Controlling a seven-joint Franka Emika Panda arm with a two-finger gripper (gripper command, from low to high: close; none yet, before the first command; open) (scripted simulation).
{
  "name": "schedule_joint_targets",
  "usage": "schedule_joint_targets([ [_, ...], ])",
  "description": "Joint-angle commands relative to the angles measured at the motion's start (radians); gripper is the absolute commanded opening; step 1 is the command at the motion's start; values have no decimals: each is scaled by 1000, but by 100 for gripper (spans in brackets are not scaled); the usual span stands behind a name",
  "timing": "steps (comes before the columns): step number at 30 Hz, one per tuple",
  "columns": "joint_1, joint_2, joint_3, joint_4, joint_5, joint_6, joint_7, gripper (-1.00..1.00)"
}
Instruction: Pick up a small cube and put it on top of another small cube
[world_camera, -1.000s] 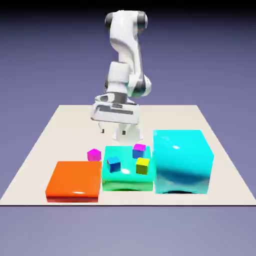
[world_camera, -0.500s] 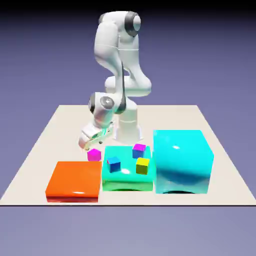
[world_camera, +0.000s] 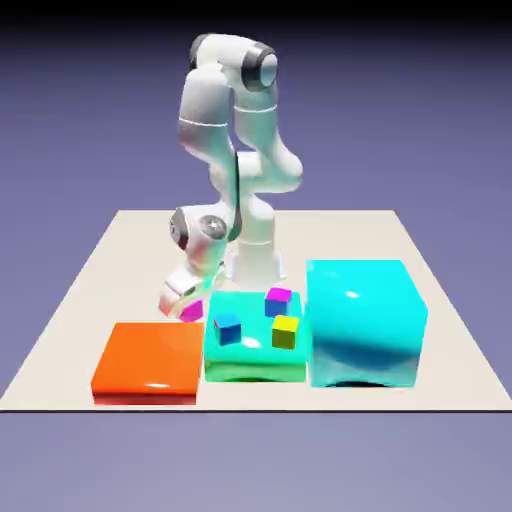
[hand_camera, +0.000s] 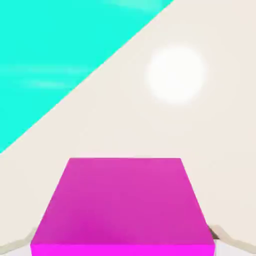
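Now closed on the small cube (hand_camera: 121, 205), fingers (world_camera: 186, 303) at left of centre in the exterior view, low over the table (world_camera: 90, 280) beside the green block (world_camera: 250, 355).

Table (world_camera: 120, 240) carries three blocks in a row along its near edge: flat slab (world_camera: 150, 360) toward the exterior view's left, middle block (world_camera: 250, 362) beside it, tall block (world_camera: 365, 325) toward the right. Three little cubes sit on the middle block: one at its left (world_camera: 228, 327), one toward its back (world_camera: 278, 300), one at front right (world_camera: 286, 331). Small cube (world_camera: 192, 310) lies behind the slab's far right corner, just left of the middle block, gripper (world_camera: 188, 305) on it
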Motion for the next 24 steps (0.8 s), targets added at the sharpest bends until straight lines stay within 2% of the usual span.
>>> schedule_joint_targets([
  [1, -2, -36, 8, -9, 24, -28, -24, -100],
  [6, -8, -194, 46, -47, 130, -153, -125, -100],
  [9, 64, -236, -2, -19, 182, -178, -66, -100],
  [13, 206, -260, 31, 85, 284, -252, -160, -100],
  [24, 523, -240, 270, 381, 511, -453, -639, -100],
])
